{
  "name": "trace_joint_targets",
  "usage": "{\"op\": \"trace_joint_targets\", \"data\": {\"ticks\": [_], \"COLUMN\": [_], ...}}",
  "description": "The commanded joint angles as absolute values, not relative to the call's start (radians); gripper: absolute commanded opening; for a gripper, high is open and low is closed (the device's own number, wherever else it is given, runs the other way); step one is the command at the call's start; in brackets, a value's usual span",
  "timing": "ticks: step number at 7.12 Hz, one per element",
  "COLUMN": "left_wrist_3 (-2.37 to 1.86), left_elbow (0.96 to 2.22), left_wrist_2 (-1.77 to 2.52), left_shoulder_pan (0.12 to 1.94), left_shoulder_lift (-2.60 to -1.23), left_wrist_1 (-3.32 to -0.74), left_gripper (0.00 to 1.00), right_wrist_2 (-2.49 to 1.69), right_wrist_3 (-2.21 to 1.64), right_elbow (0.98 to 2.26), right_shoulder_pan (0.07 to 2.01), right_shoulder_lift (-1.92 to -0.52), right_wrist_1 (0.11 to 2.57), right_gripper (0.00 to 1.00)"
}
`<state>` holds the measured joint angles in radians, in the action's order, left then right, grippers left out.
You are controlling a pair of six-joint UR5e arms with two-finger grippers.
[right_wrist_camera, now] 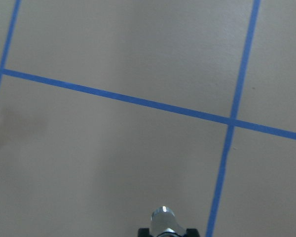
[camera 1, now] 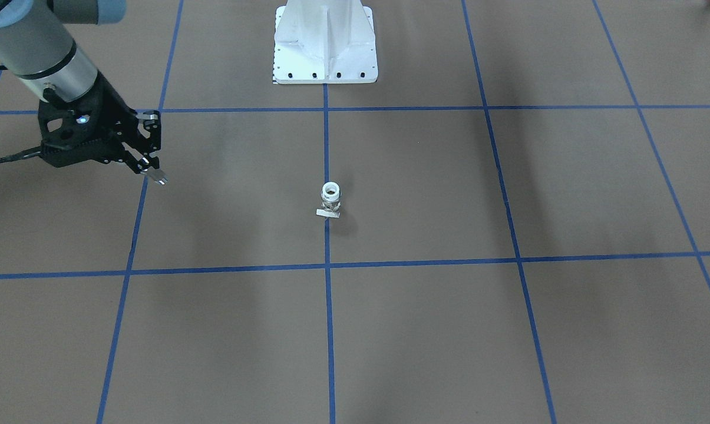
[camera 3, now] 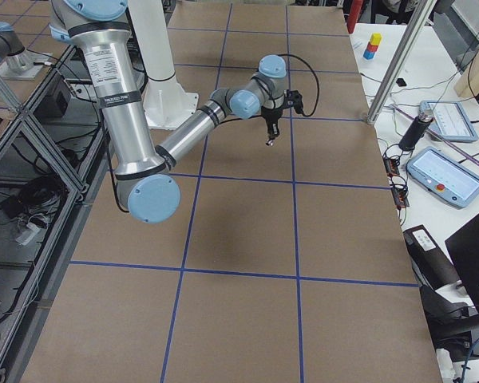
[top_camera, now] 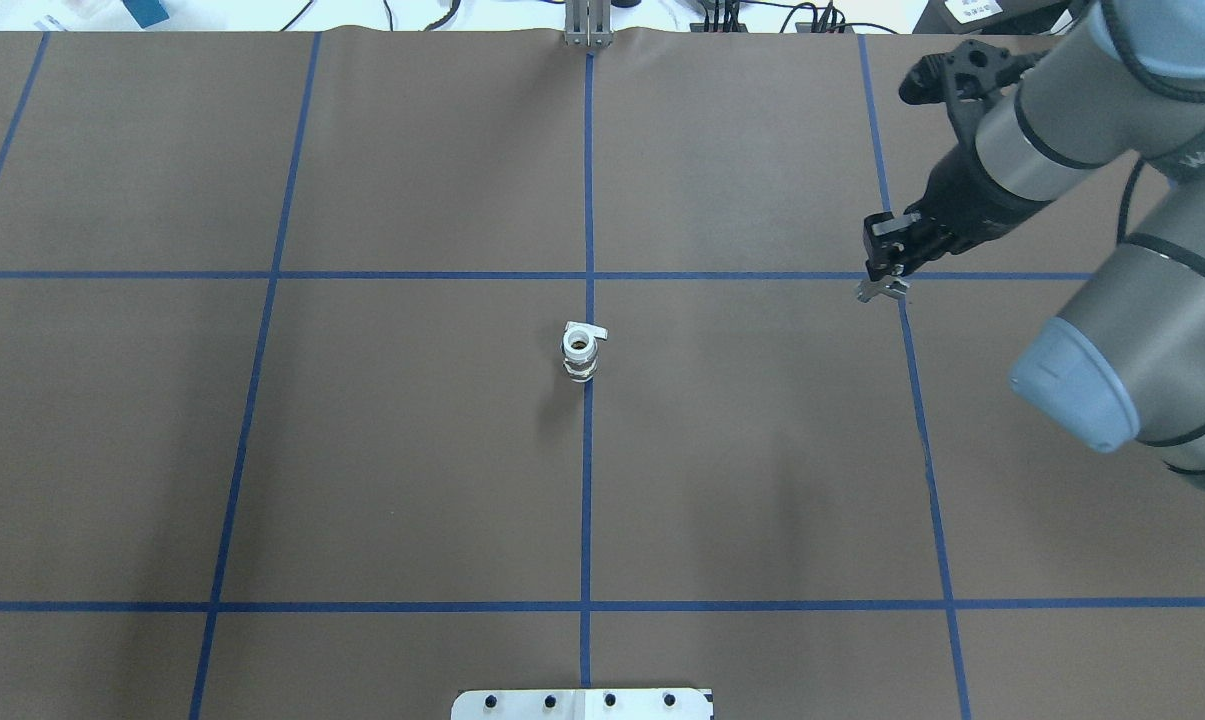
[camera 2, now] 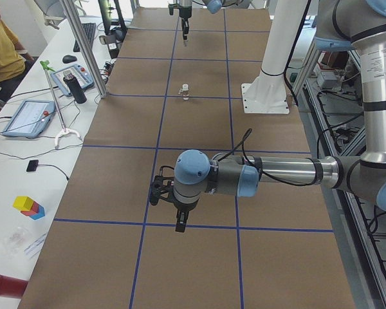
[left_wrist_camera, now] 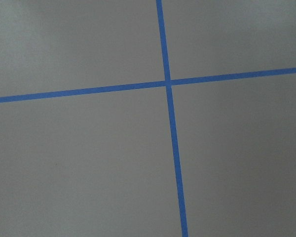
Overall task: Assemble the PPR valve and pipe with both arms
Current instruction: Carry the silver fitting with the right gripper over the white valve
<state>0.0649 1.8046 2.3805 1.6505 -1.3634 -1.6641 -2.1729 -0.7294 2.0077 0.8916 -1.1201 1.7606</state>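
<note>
At the middle of the worktop (top_camera: 412, 450), equally far from both ends, the valve-and-pipe piece (camera 1: 330, 200) stands on the blue tape line (top_camera: 586, 500) that runs from the robot's edge to the operators' edge. Its long axis is upright. A white round mouth points straight up, above a darker, metallic-looking lower part. A small pale tab sticks out low on the side turned to the operators' edge. No writing can be read on it.

Well apart from it, toward the worktop's right end, the right gripper (top_camera: 884, 290) hangs above a crossing of tape lines. Its fingers are closed on a small silvery thing. The right arm (top_camera: 1042, 150) carries white lettering on a black band, cut off and not surely readable.

Near the worktop's left end the left gripper (camera 2: 180, 222) points down over another tape line on the left arm (camera 2: 276, 174). Only the side view shows it, so the spread of its fingers cannot be judged. Small print on that arm's upright tube is too fine to read.

The surface is a brown matte sheet gridded with blue tape. A white bolted pedestal (camera 1: 325, 47) stands at the robot's edge. Beyond the operators' edge a white bench (camera 2: 26, 161) holds tablets (camera 2: 29, 117), a black bottle (camera 2: 77, 90) and coloured blocks (camera 2: 29, 206). A person in a yellow shirt (camera 2: 3, 51) sits there.
</note>
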Motion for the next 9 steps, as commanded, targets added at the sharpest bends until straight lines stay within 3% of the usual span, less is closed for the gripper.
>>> {"op": "trace_joint_targets", "data": {"ticks": [1, 6, 9], "left_wrist_3": [0.063, 0.063, 0.063], "left_elbow": [1.807, 1.807, 1.807], "left_wrist_2": [2.379, 2.379, 2.379], "left_shoulder_pan": [1.651, 1.651, 1.651], "left_shoulder_lift": [-1.361, -1.362, -1.362], "left_wrist_1": [-1.667, -1.667, -1.667], "left_gripper": [1.00, 1.00, 1.00], "right_wrist_2": [-2.154, -1.936, -1.870], "right_wrist_3": [-0.903, -1.161, -1.215], "right_elbow": [1.961, 1.654, 1.583], "right_shoulder_pan": [0.832, 0.631, 0.562], "right_shoulder_lift": [-0.947, -0.633, -0.594], "right_wrist_1": [1.842, 1.899, 1.888], "right_gripper": [0.00, 0.00, 0.00]}}
